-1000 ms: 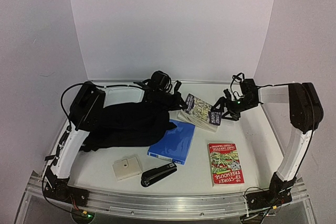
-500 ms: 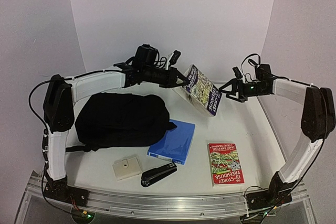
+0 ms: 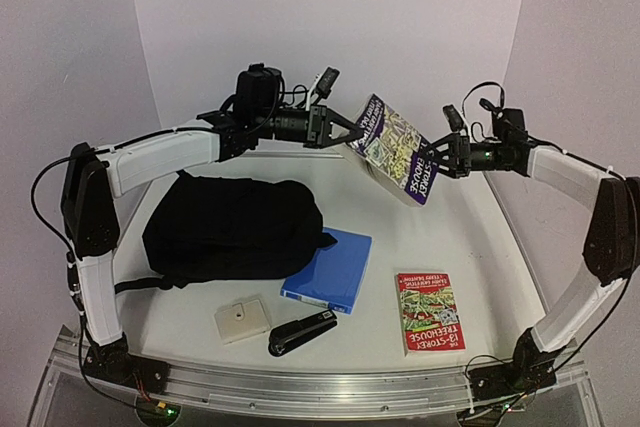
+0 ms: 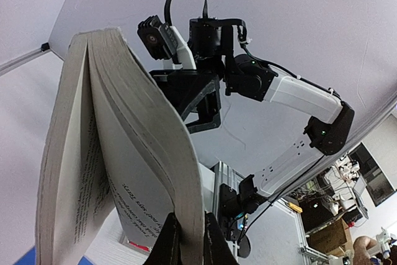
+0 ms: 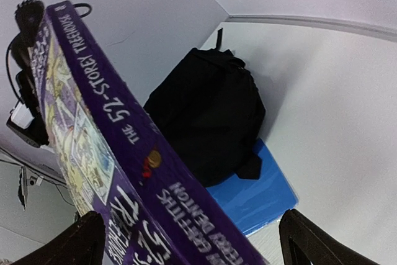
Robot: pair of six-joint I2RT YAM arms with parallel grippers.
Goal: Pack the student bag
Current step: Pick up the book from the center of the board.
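Top view: the bag (image 3: 235,230) lies slumped on the table (image 3: 480,237), left of centre, and no open mouth shows on it. A blue folder (image 3: 330,269) touches its right edge. Nearer the arms lie a beige box (image 3: 242,319), a stapler (image 3: 302,332) and a red book (image 3: 430,310).

High over the far side, well apart from the bag, a purple book (image 3: 395,152) hangs tilted between the two arms. The left gripper (image 3: 343,137) is clamped on it. Its wrist view shows the fingers (image 4: 169,243) pinching only one cover and a slice of pages, while the rest fans away. The right gripper (image 3: 443,159) stands wide, jaws either side of the spine without pressing it.

That thin pinch is the weak spot: the loose half could swing open and drag the book out, dropping it onto the table. If the right jaws close off-centre on the tilted spine, they may twist it free. With the bag apparently flat and unopened, the book would land on top rather than go inside.
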